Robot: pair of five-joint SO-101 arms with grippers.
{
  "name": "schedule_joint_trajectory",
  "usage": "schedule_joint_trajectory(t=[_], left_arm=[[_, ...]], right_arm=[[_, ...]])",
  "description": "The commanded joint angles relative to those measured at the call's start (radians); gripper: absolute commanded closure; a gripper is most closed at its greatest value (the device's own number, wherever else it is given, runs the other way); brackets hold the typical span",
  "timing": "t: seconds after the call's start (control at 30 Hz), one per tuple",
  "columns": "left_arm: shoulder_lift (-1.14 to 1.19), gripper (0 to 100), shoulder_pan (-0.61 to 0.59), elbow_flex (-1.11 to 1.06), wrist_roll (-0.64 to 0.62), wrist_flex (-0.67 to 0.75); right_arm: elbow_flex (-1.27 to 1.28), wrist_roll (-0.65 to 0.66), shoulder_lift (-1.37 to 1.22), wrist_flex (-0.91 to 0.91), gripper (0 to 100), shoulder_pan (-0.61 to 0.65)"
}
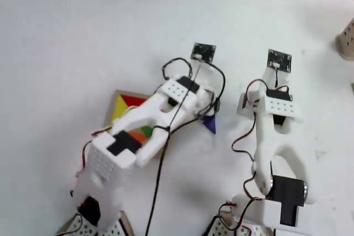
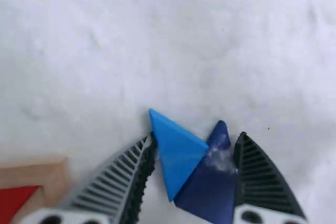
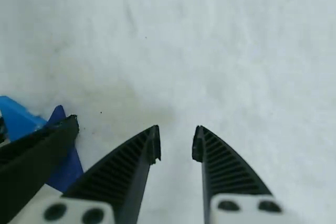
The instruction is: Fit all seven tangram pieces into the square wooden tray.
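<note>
Left gripper [image 2: 195, 140]: my jaws are clamped on two blue pieces at once. One ribbed jaw presses the light-blue triangle [image 2: 176, 153], the other the dark-blue piece [image 2: 210, 184].
Blue pieces: they touch each other, and the triangle overlaps an edge of the dark-blue piece. I cannot tell whether they rest on the bench [image 1: 66, 42] or are lifted off it.
Location of blue pieces: outside the wooden tray [image 1: 117, 94], just beside its right side in the high view.
Wooden tray: it lies flat on the bench under my left arm [image 1: 138, 120].
Tray contents: a red piece [image 1: 133, 100], a yellow piece [image 1: 119, 110], a green piece [image 1: 146, 131] and an orange piece [image 1: 138, 136]. My arm hides the rest of the inside.
Right gripper [image 3: 176, 134]: my jaws are apart, with bare bench showing between them.
Spacing: the right gripper is near the left gripper and the blue pieces, but touches neither.
</note>
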State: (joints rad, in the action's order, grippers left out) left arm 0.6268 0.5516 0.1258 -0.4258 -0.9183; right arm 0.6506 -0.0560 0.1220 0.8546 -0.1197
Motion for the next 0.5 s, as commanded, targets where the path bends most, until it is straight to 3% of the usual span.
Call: schedule_joint_trajectory(t=[0.0,0.2,0.4,0.47], left_arm=[[0.038,76,-0.013,0.135,-0.017,-0.11],[0.073,76,-0.01,0.175,-0.058,-0.227],[0.073,94,-0.001,0.176,0.025,-0.216],[0.073,95,0.002,0.18,0.043,-0.21]], right_arm=[[-0.005,0.012,0.035,-0.016,89.3,0.012],[-0.006,0.012,0.035,-0.018,89.3,0.013],[-0.006,0.012,0.035,-0.018,89.2,0.028],[-0.003,0.012,0.035,-0.028,89.2,0.028]])
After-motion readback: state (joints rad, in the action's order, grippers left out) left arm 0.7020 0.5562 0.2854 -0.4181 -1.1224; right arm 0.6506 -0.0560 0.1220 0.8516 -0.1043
